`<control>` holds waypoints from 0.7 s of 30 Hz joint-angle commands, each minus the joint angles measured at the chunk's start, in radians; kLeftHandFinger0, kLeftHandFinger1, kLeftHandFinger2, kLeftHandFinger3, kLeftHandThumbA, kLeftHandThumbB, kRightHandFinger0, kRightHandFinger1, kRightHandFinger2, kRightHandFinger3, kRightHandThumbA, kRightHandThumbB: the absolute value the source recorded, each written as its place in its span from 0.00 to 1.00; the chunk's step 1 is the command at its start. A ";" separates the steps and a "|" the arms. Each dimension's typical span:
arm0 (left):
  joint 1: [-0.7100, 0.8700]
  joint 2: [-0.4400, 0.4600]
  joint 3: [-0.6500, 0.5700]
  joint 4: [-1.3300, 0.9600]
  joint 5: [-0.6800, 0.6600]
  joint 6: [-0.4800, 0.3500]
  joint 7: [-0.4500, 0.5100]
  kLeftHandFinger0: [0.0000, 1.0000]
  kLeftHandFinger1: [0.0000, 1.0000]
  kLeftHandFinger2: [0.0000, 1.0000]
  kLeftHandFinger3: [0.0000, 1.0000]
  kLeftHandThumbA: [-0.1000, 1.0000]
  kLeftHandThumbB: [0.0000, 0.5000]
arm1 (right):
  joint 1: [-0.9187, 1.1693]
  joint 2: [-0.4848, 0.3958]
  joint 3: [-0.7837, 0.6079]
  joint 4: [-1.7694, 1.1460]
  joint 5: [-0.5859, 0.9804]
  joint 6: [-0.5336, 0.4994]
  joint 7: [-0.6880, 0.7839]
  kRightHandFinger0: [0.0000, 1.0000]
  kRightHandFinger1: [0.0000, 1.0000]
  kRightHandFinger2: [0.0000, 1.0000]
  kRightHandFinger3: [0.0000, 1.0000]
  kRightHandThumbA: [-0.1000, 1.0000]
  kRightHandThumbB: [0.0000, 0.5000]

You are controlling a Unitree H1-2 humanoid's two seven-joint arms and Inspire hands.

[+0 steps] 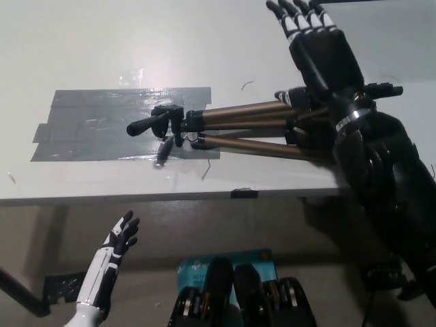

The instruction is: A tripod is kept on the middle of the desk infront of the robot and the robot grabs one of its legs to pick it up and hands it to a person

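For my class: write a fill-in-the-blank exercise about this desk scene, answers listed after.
The tripod lies on the desk with its legs pointing to the robot's ____.
Its head rests over the ____ tape patch.
The black right hand above the legs is ____, holding nothing.
The white left hand rests at the picture's lower ____.
Answers: right; grey; open; left.

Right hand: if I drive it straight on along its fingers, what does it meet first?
Nothing in view: the right hand, open, points at the picture's top edge over bare desk. The tripod lies back by its wrist, not ahead. Its height above the desk is unclear.
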 commanded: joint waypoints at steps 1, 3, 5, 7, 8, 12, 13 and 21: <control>-0.012 0.016 0.002 -0.017 -0.002 -0.027 -0.011 1.00 1.00 1.00 1.00 1.00 0.19 | -0.037 -0.018 0.004 0.035 0.010 -0.010 0.035 1.00 1.00 1.00 1.00 1.00 1.00; -0.014 0.014 0.004 -0.016 -0.008 -0.028 -0.011 1.00 1.00 1.00 1.00 1.00 0.17 | -0.044 -0.016 0.010 0.088 0.005 0.002 0.048 1.00 1.00 1.00 1.00 1.00 0.97; -0.013 0.014 0.004 -0.024 -0.009 -0.009 -0.013 1.00 1.00 1.00 1.00 1.00 0.21 | -0.051 -0.016 0.018 0.142 -0.004 -0.003 0.038 1.00 1.00 1.00 1.00 1.00 0.95; -0.014 0.016 0.004 -0.026 -0.009 -0.014 -0.016 1.00 1.00 1.00 1.00 1.00 0.16 | -0.062 -0.014 0.022 0.203 0.000 -0.010 0.027 1.00 1.00 1.00 1.00 1.00 0.95; -0.015 0.016 0.004 -0.028 -0.010 -0.009 -0.017 1.00 1.00 1.00 1.00 1.00 0.15 | -0.068 -0.014 0.024 0.228 0.002 -0.016 0.020 1.00 1.00 1.00 1.00 1.00 0.95; -0.020 0.015 0.004 -0.027 -0.010 -0.002 -0.019 1.00 1.00 1.00 1.00 1.00 0.16 | -0.090 -0.017 0.030 0.284 0.001 -0.026 0.000 1.00 1.00 1.00 1.00 1.00 0.97; -0.023 0.014 0.005 -0.026 -0.012 -0.004 -0.019 1.00 1.00 1.00 1.00 1.00 0.16 | -0.098 -0.017 0.027 0.296 0.007 -0.029 -0.002 1.00 1.00 1.00 1.00 1.00 0.98; -0.026 0.016 0.003 -0.028 -0.006 -0.006 -0.019 1.00 1.00 1.00 1.00 1.00 0.15 | -0.137 -0.017 0.025 0.314 0.013 -0.029 0.002 1.00 1.00 1.00 1.00 1.00 1.00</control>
